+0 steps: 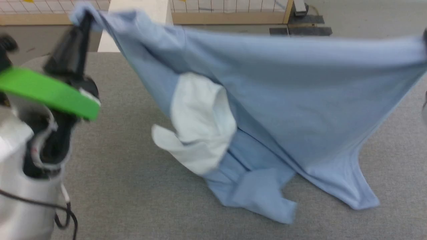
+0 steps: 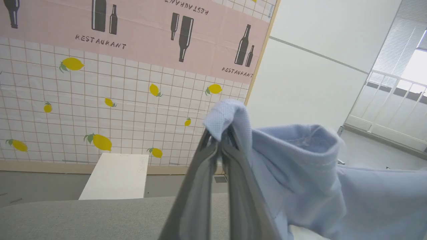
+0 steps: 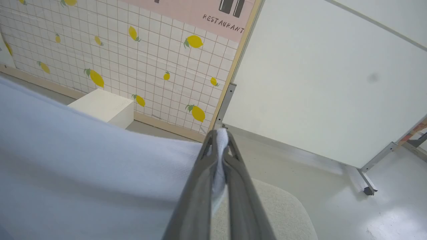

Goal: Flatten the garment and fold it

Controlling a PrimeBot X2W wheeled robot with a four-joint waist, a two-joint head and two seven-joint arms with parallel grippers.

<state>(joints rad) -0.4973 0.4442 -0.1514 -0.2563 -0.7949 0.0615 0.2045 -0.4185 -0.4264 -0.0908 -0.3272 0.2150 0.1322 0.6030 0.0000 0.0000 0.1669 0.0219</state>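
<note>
Head view – garment (image 1: 267,100) hangs stretched between left hand (image 1: 86,19) and right hand (image 3: 219,134) – both clenched on it.

The place is a staged test room. The back wall is a printed sheet (image 2: 133,110) in a wooden frame (image 2: 260,60), drawn with tiles, lemons (image 2: 101,142), bottles (image 2: 185,33) and the word "RESTAURANT" (image 2: 100,41). Beside it stands a plain white partition (image 3: 317,83) on a metal foot (image 3: 367,188). There is a grey felt-covered table (image 1: 133,166), a white box (image 2: 115,176), a pale glossy floor (image 3: 383,213) and a window with blinds (image 2: 397,50).
</note>
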